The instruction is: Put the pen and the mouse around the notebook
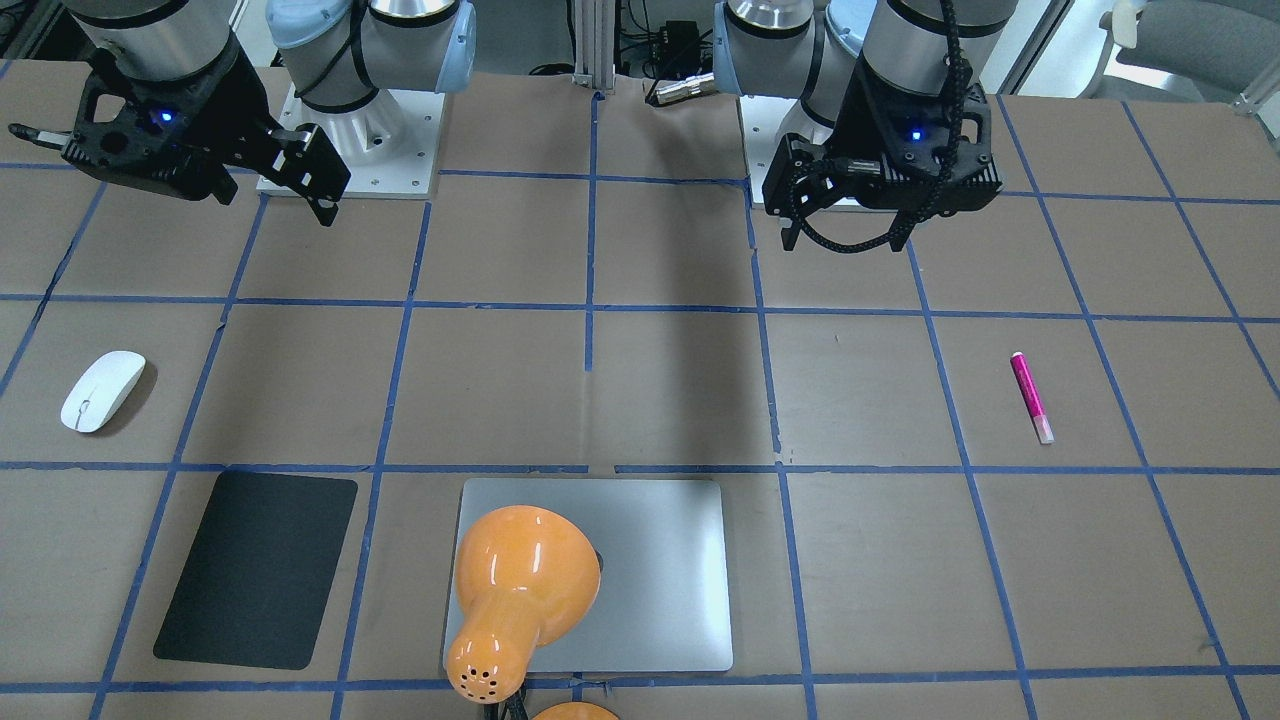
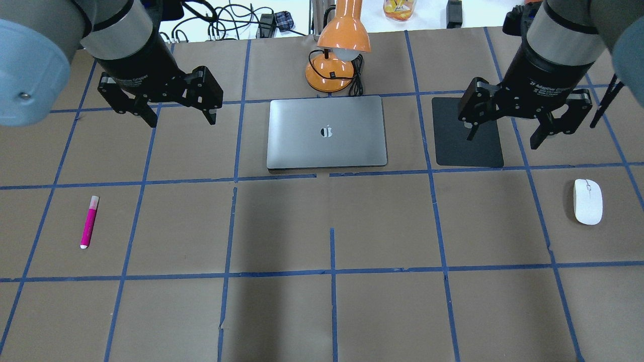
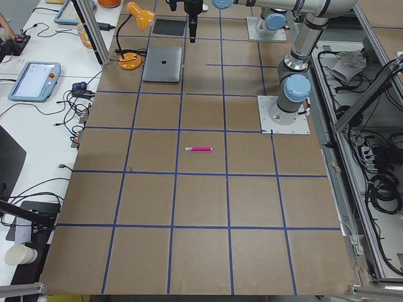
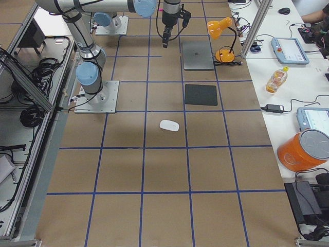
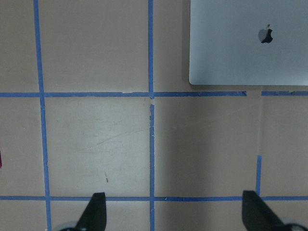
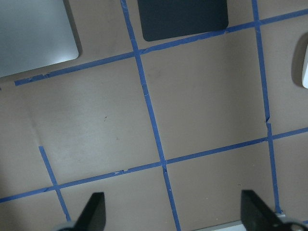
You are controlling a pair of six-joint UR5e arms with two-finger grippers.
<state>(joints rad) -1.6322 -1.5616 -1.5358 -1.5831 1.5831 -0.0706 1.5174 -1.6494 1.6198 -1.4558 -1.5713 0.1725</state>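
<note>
overhead exterior: one pen (image 2: pixel 89 221), one mouse (image 2: pixel 588 201), one notebook (image 2: pixel 302 146).

lamp (image 2: pixel 346 34) overhanging notebook (image 2: pixel 327 148) far edge

The notebook (image 2: pixel 327 131) lies at the far middle of the counter (image 2: pixel 332 311), with a lamp (image 2: pixel 337 60) just behind it and a mat (image 2: pixel 473 151) beside it on the robot's right. The mouse (image 2: pixel 588 201) lies further right and nearer the robot. The pen (image 2: pixel 89 222) lies well apart on the left.
</note>
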